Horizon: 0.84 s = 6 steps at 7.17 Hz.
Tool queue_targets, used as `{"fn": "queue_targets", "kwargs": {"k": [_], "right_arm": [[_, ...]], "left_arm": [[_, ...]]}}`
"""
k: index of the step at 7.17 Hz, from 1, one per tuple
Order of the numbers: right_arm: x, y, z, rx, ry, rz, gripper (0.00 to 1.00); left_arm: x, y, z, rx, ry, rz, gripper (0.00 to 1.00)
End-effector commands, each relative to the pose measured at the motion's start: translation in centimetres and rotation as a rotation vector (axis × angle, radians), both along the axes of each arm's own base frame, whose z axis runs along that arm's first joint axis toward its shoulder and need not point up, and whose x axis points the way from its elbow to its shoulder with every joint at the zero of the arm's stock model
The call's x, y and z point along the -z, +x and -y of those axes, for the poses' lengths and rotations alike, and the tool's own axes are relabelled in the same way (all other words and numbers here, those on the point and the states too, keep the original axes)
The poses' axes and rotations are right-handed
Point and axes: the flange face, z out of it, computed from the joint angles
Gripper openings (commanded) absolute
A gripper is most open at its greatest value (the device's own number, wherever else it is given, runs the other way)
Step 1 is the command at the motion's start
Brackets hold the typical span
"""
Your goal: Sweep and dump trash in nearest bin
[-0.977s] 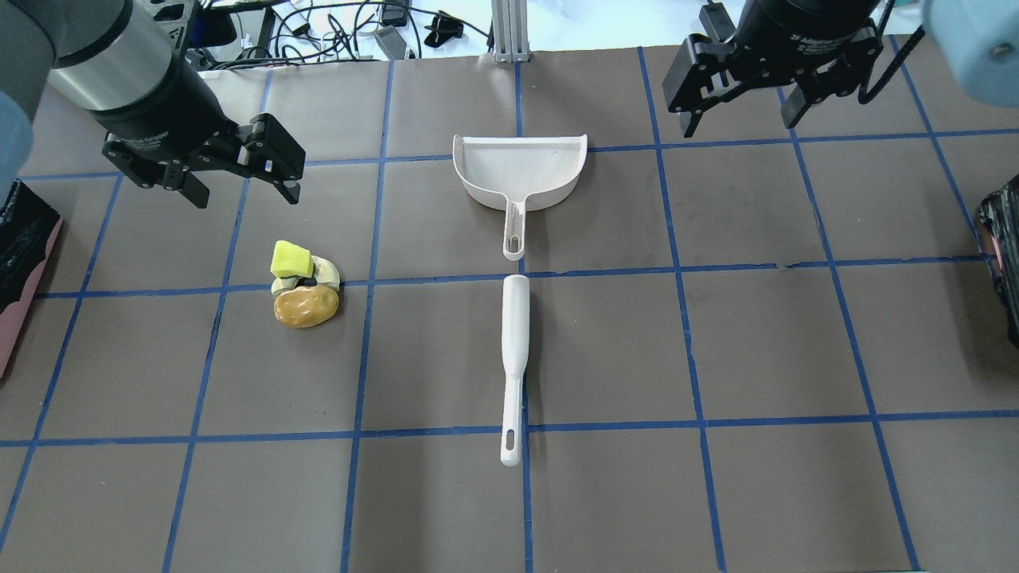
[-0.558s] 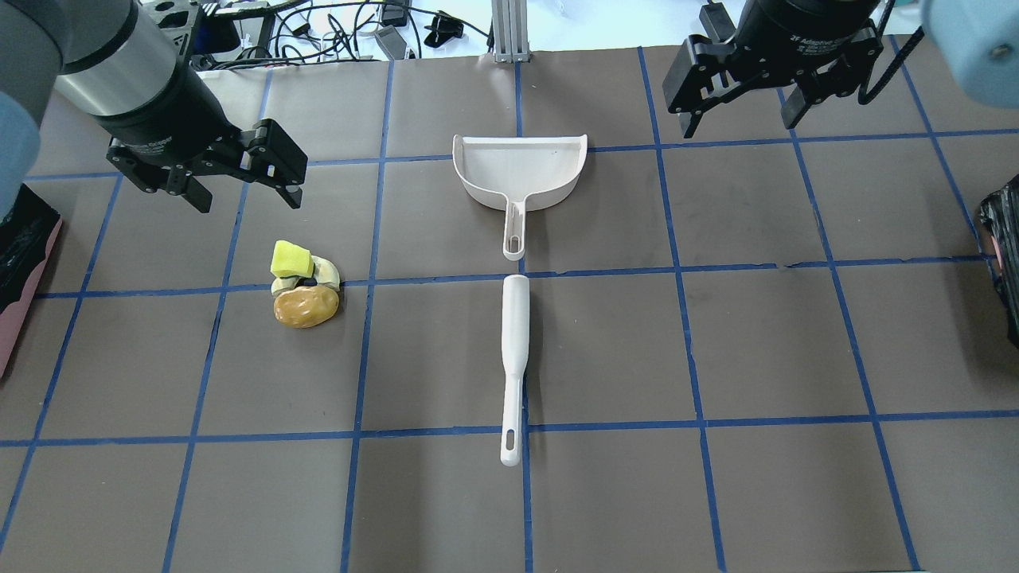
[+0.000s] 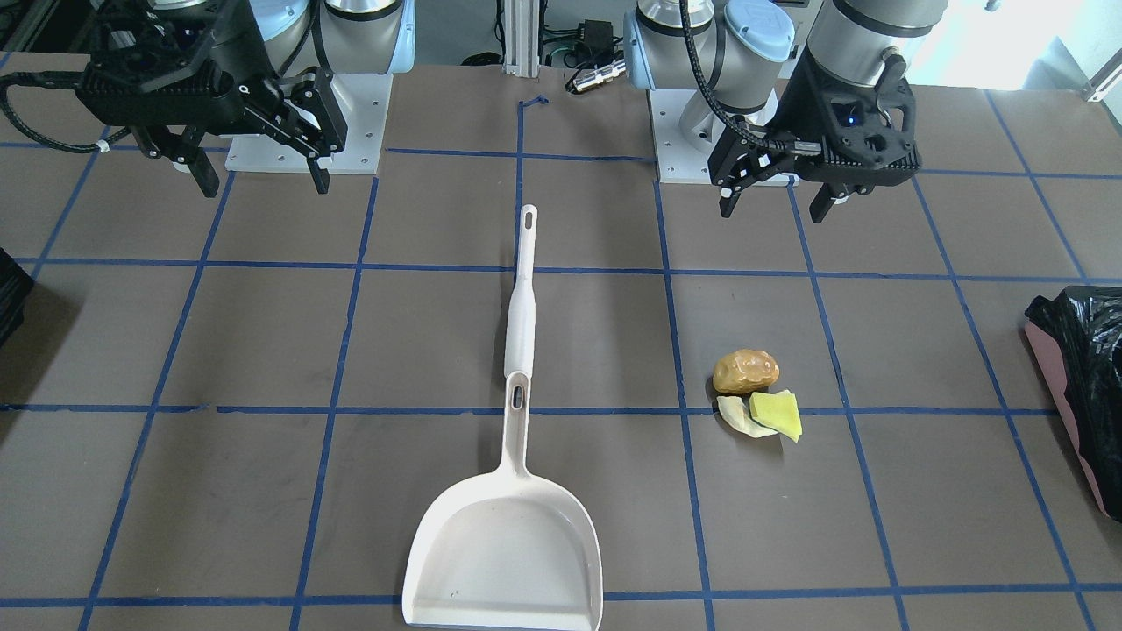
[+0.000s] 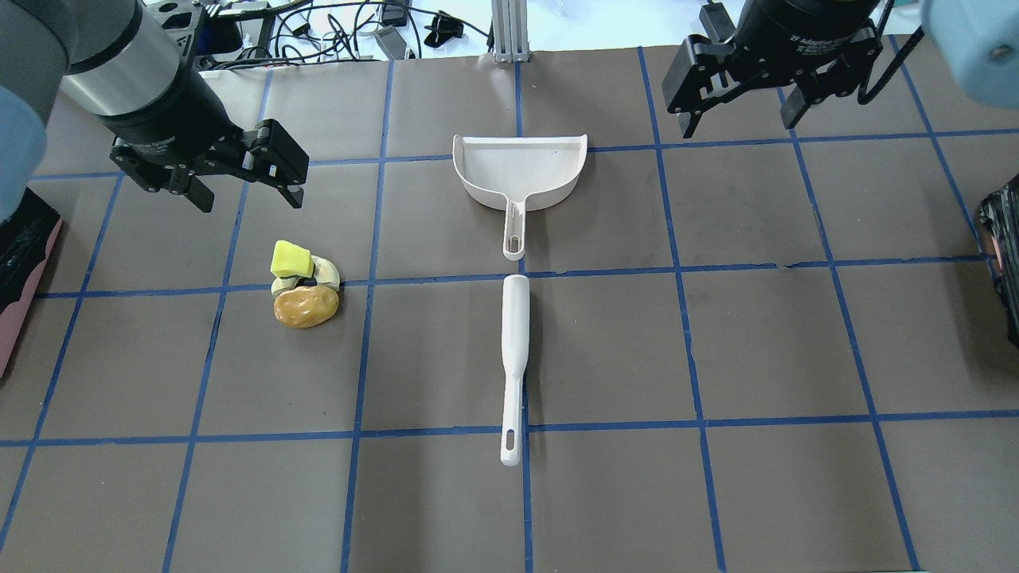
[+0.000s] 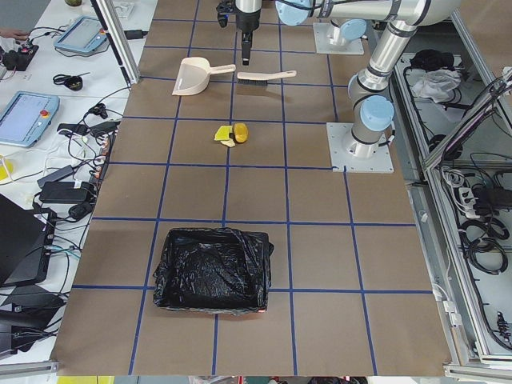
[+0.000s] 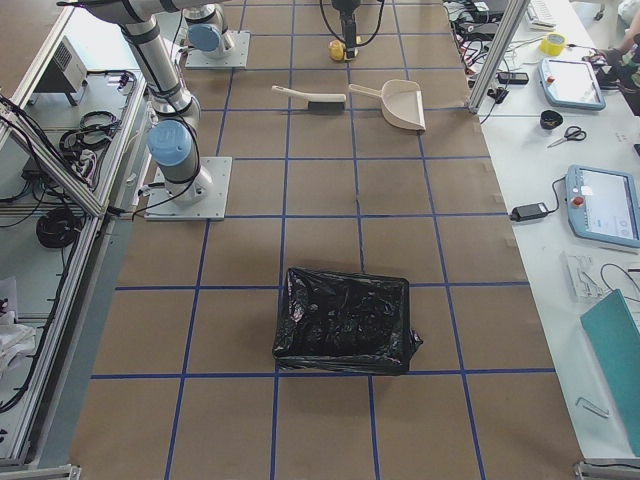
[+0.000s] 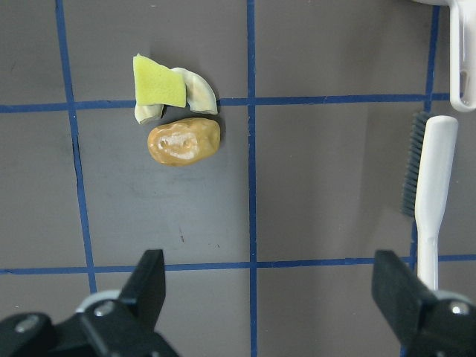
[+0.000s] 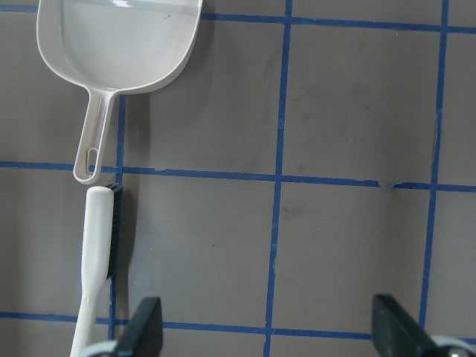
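The trash is a small cluster on the brown mat: a golden-brown potato lump, a yellow-green wedge and a pale peel piece. It also shows in the front-facing view and the left wrist view. My left gripper is open and empty, raised just beyond the cluster. The pink-sided bin with the black bag sits at the left table edge. My right gripper is open and empty, raised at the far right.
A cream dustpan lies at centre, handle towards me, and a white brush lies in line just in front of it. A dark black-bagged object sits at the right edge. Cables lie beyond the mat's far edge.
My left arm has barely moved, its gripper still open. The right arm, the trash, the dustpan and the brush have not moved.
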Motion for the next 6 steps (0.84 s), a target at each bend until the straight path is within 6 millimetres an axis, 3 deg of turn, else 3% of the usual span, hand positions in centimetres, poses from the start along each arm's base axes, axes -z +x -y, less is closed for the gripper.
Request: {"fn": "queue_targets", "kwargs": {"k": [1, 3, 5, 6], "right_arm": [[0.0, 0.0, 0.0, 0.000, 0.000, 0.000, 1.00], [0.3, 0.0, 0.0, 0.010, 0.010, 0.002, 1.00], [4.0, 0.5, -1.5, 0.017, 0.140, 0.013, 1.00], [5.6, 1.2, -3.4, 0.069, 0.178, 0.011, 1.00]], "left_arm": [[0.1, 0.1, 0.1, 0.002, 0.001, 0.001, 1.00], [-0.1, 0.1, 0.1, -0.004, -0.004, 0.004, 1.00], [0.2, 0.2, 0.7, -0.003, 0.003, 0.009, 1.00], [0.6, 0.3, 1.4, 0.000, 0.003, 0.009, 1.00]]}}
